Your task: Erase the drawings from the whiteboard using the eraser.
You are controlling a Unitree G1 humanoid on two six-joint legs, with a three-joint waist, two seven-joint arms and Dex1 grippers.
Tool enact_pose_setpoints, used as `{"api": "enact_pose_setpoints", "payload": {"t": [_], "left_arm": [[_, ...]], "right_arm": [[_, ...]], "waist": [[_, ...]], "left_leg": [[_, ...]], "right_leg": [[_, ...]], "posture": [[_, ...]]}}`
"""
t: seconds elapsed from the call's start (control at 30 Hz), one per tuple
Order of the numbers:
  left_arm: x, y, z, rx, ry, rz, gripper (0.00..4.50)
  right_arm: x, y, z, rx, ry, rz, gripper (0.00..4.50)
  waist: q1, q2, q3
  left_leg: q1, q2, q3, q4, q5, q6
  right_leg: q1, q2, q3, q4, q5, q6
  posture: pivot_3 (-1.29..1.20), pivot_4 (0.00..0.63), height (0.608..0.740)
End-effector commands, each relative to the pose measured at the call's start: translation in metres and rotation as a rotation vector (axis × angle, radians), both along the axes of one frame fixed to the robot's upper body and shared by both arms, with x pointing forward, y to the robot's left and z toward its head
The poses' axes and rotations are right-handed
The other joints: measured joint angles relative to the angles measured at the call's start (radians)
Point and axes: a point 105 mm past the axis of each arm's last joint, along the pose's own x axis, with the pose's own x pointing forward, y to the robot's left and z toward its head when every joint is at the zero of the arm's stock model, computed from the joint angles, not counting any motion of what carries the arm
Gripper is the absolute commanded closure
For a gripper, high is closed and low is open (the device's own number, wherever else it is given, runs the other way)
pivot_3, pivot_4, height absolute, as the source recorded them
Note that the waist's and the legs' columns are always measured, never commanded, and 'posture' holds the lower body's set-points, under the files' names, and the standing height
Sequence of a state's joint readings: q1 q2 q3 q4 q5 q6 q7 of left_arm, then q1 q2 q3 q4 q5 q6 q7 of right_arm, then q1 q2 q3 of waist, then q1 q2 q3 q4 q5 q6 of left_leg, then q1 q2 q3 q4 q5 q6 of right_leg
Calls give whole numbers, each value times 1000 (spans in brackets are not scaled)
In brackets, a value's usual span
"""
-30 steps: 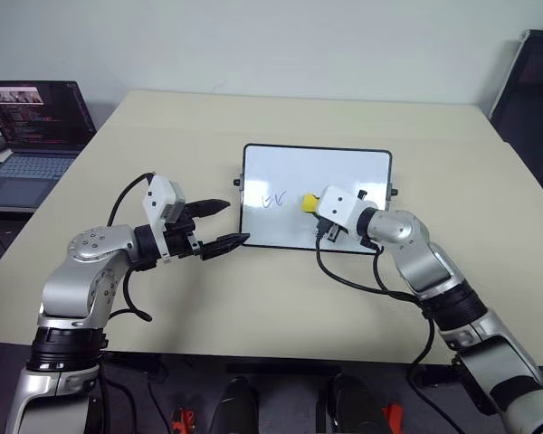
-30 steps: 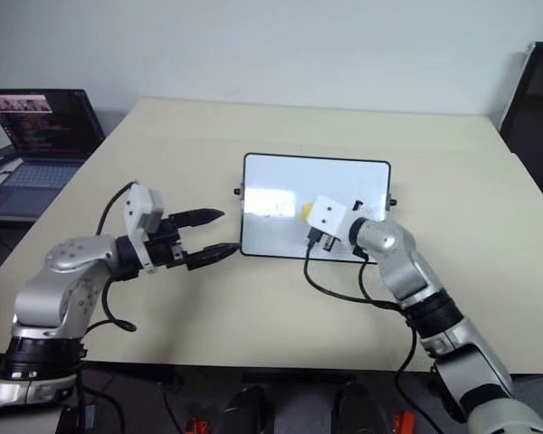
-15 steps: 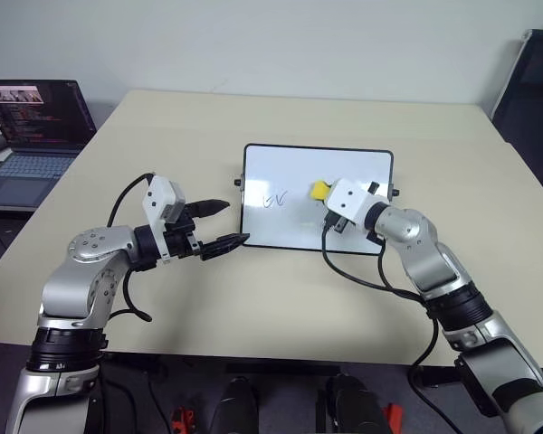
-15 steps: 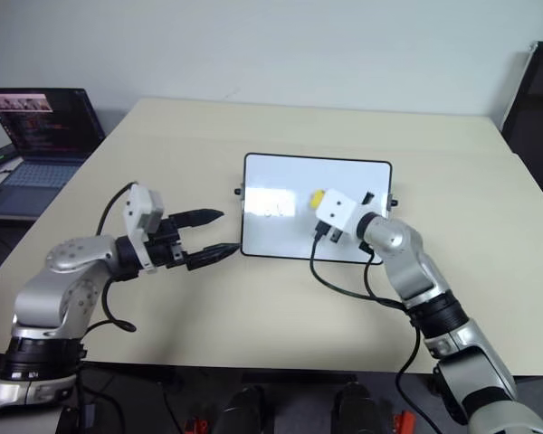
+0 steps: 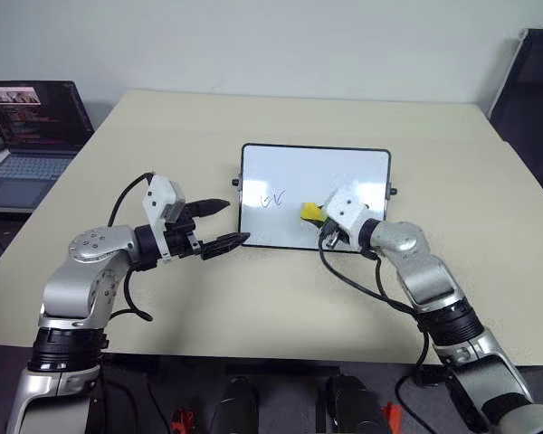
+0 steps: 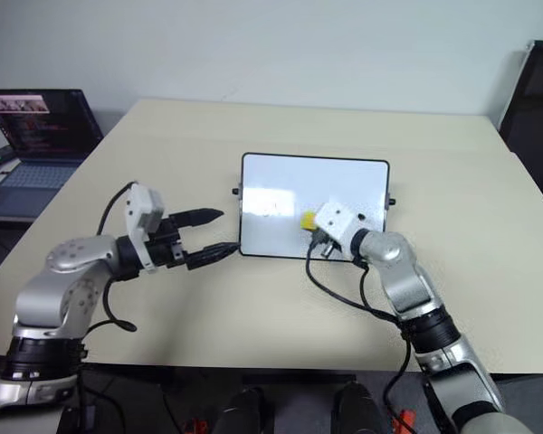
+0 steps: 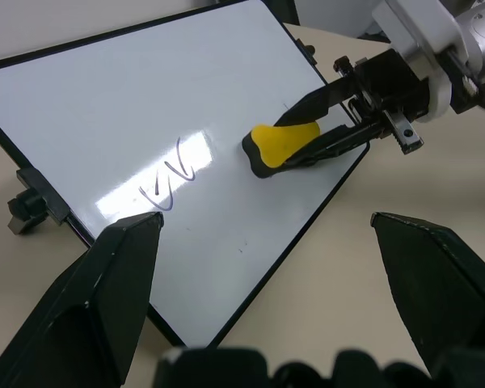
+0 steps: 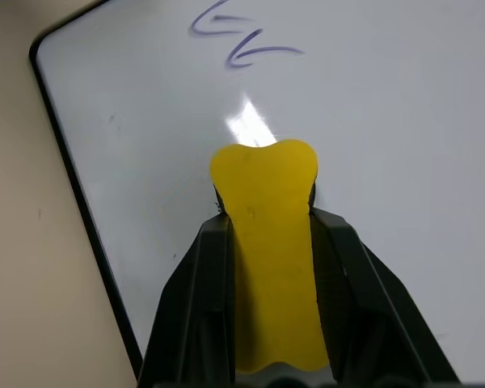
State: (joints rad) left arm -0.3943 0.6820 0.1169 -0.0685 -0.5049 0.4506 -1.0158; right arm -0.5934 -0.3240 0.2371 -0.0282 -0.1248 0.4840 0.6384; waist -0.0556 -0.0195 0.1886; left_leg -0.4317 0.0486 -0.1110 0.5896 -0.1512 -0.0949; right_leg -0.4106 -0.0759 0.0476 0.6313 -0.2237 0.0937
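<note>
Mid-wipe, the right claw point(image 5: 319, 217) was clamped on the yellow eraser point(image 5: 309, 212) at the whiteboard's point(image 5: 344, 167) lower middle, the left claw point(image 5: 223, 225) gaped idle, and the drawings point(image 5: 273, 199) at ten o'clock likely wanted the next pass.

The whiteboard point(image 7: 145, 105) is smooth and glossy, throwing back a bright glare, inside a thin black plastic-looking frame. The table point(image 5: 281, 289) under the whiteboard looks matt and pale. The eraser point(image 8: 271, 242) on the whiteboard has a smooth, dull yellow plastic-looking top.
</note>
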Motion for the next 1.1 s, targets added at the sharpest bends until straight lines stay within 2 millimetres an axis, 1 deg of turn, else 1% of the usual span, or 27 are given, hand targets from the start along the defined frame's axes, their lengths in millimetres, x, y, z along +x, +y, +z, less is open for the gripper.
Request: {"api": "enact_pose_setpoints", "payload": {"t": [0.03, 0.2, 0.33, 0.4, 0.47, 0.57, 0.73, 1.1], "left_arm": [[1, 3, 23, -34, -72, 9, 0], [-1, 7, 23, -35, -72, 19, 0], [-3, 12, 24, -60, -64, 39, 0], [-5, 14, 21, -55, -52, 39, 0], [-7, 15, 15, -36, -41, 39, 0], [-9, 15, 8, -1, -30, 29, 0], [-11, 14, 2, 48, -33, 5, 0], [-11, 11, 3, 54, -40, -13, 0]], "right_arm": [[-10, -2, 29, 139, -20, 26, 3541], [-28, -9, 35, 219, 25, 53, 3541], [-50, -12, 38, 303, 98, 100, 3541], [-62, -13, 33, 327, 154, 127, 3541], [-69, -14, 26, 329, 189, 129, 3541], [-69, -13, 23, 328, 199, 116, 3541], [-70, -8, 21, 310, 198, 121, 3541], [-69, -7, 20, 298, 193, 121, 3541]], "waist": [[2, 0, 0], [2, 0, 0], [2, 0, 0], [2, 0, 0], [2, 0, 0], [2, 0, 0], [2, 0, 0], [3, 0, 0]], "left_leg": [[0, 0, 0, 0, 0, 0], [-1, 0, 0, -2, 0, 0], [0, 0, 0, -2, 0, 0], [0, 0, 0, -2, 0, 0], [0, 0, 0, -2, 0, 0], [0, 0, 0, -2, 0, 0], [0, 0, 0, -2, 0, 0], [-1, 0, 0, -2, 0, 0]], "right_leg": [[0, 0, 0, 0, 0, 0], [0, 0, 0, -1, -2, 1], [0, 0, 0, -1, -2, 1], [0, 0, 0, -1, -2, 1], [0, 0, 0, -1, -2, 1], [-1, 0, 0, -1, -2, 1], [-1, 0, 0, -1, -2, 0], [-1, 0, 0, -1, -2, 0]], "posture": [[0, 150, 740], [0, 150, 740], [0, 150, 740], [0, 150, 740], [0, 150, 740], [0, 150, 740], [0, 150, 740], [0, 150, 740]]}}
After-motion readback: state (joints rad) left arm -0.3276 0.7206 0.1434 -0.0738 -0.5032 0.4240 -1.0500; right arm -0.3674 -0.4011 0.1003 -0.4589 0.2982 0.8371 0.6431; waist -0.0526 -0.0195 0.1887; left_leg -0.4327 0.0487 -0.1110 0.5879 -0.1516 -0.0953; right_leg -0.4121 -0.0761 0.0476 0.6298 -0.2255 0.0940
